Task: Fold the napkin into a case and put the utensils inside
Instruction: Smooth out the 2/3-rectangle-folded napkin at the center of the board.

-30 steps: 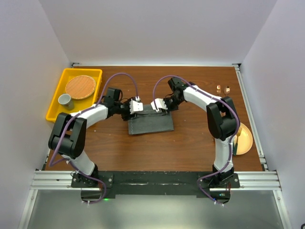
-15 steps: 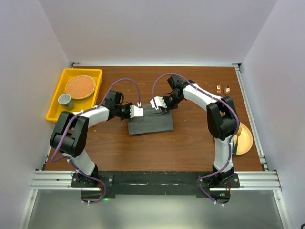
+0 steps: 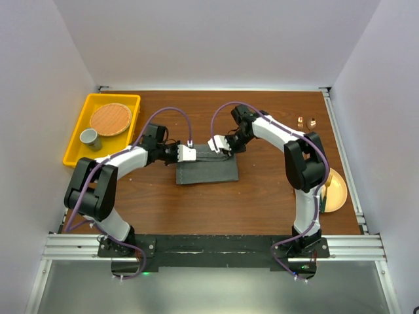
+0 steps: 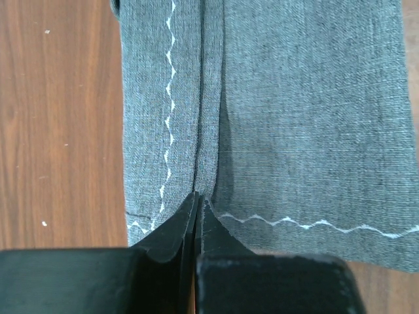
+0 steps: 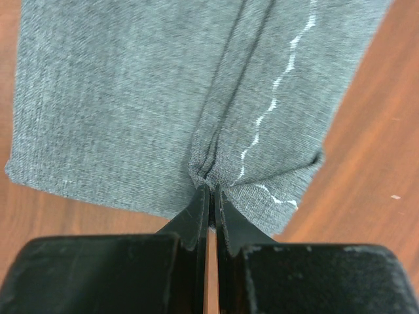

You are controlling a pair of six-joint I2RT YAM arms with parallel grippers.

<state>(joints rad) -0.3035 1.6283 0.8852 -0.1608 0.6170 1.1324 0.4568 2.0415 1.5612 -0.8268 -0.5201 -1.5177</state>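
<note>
As it lies folded, the napkin [image 3: 206, 171] runs left to right.

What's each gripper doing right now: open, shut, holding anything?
The left gripper is closed, pinching a fold at the napkin edge.
The right gripper is closed, also pinching a fold at the napkin's edge.

L arm [image 3: 126, 158] & R arm [image 3: 276, 134]: white shells, rounded black joints [image 3: 91, 188]. Purple cable [image 3: 171, 109] runs along each, down to a black base [image 3: 118, 248]. L gripper [image 4: 196, 199] & R gripper [image 5: 210, 191]: matte black fingers [image 4: 163, 237], blocky at root, tapering to thin tips, faint pale scuffs. White block [image 3: 188, 154] behind each.
</note>
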